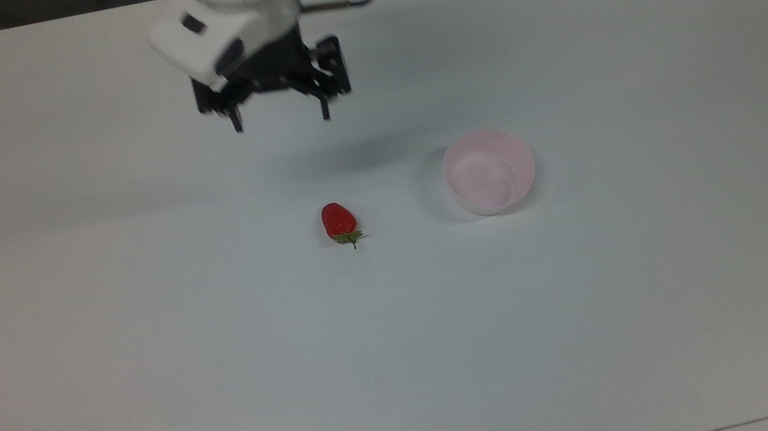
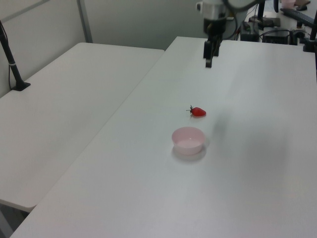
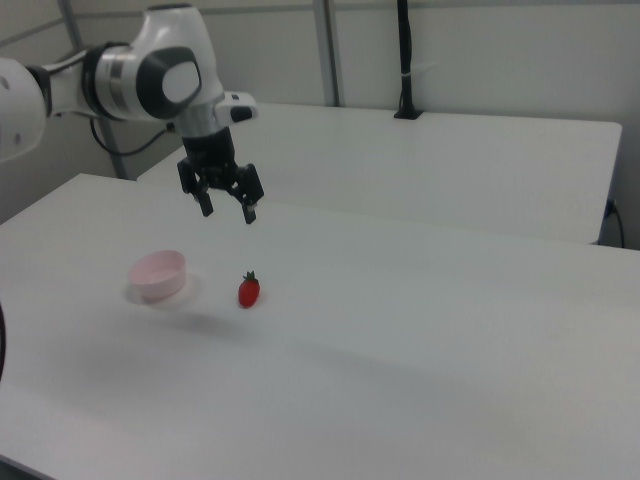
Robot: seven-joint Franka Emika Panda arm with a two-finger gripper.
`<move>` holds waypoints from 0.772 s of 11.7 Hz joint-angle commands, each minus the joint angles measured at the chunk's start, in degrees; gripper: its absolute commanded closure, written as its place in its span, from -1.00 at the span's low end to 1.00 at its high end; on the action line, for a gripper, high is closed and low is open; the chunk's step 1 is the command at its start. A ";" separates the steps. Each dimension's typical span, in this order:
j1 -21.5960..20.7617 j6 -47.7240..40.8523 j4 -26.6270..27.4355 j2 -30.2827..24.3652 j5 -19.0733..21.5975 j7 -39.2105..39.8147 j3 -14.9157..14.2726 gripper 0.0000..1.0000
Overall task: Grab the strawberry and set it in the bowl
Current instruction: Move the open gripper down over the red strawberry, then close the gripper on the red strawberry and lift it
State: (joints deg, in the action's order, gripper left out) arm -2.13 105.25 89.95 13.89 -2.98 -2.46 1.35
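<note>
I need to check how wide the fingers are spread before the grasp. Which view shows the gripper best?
The right view: the gripper faces it, both fingers apart, open above the strawberry. The top view also shows the spread, from above. The left view sees it edge-on.

Arm (image 1: 232, 7) cut off by the top view's upper edge, table (image 1: 144, 365) cropped at both sides

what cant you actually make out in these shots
- The far finger of the gripper: in the left view the fingers line up, so the near one hides the gap.
- The inside floor of the bowl: in the right view its near wall hides it.
- The underside of the strawberry: it lies against the table.
- The arm's base: cut off by the top view's upper edge.
</note>
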 commanded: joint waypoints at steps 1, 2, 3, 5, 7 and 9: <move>-2.69 6.36 0.66 5.86 -0.80 2.02 -0.29 -1.00; -4.01 7.85 0.75 8.06 -2.37 2.11 -0.29 -1.00; -4.28 9.00 0.75 9.30 -3.95 2.11 -0.29 -1.00; -4.72 12.07 0.75 12.29 -6.25 2.11 -0.29 -0.99; -5.78 15.06 0.75 15.45 -7.74 2.02 -0.29 -0.65; -5.69 15.87 0.75 16.69 -9.15 2.11 -0.29 -0.42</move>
State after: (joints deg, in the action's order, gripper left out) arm -7.38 119.70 90.34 29.92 -10.22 -1.36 1.43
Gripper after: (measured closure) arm 0.163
